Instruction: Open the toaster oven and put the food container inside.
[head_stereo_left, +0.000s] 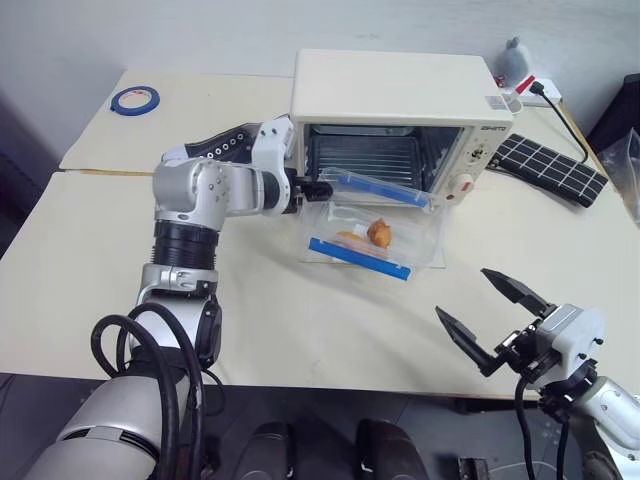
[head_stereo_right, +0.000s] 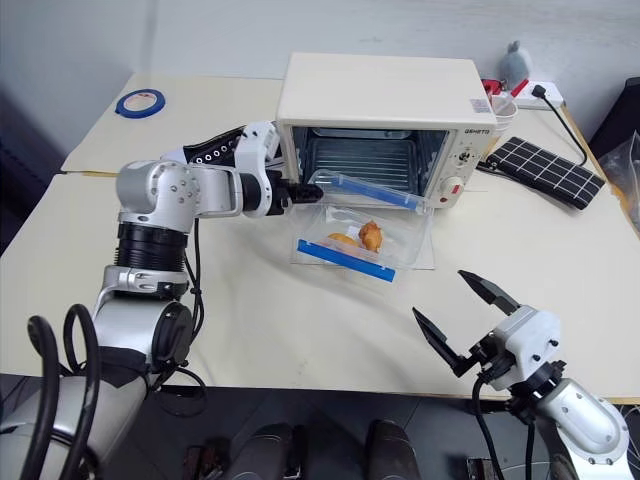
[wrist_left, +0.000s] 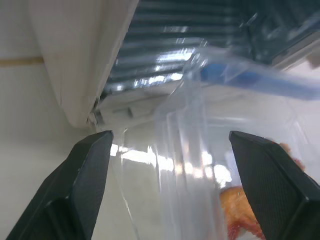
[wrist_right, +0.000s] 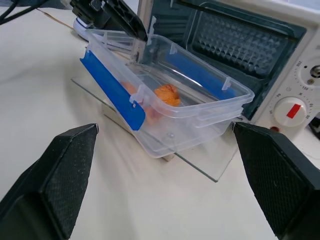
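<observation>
clear food container (wrist_right: 170, 107), blue side clips, orange food inside.

toaster oven (head_stereo_left: 400, 88): painted metal shell, cream, smooth with a soft sheen
oven door (wrist_right: 200, 162): clear glass, glossy
oven rack (head_stereo_right: 360, 160): bare metal wire, dull shine
food container (wrist_right: 175, 107): clear plastic, glossy, smooth; blue plastic clips
table (head_stereo_left: 120, 270): pale cream top, matt and smooth
tape roll (head_stereo_left: 134, 98): blue, slightly glossy
left gripper (wrist_left: 170, 185): fingers of black plastic, matt, finely textured
right gripper (wrist_right: 165, 185): same black textured finish is seen
</observation>
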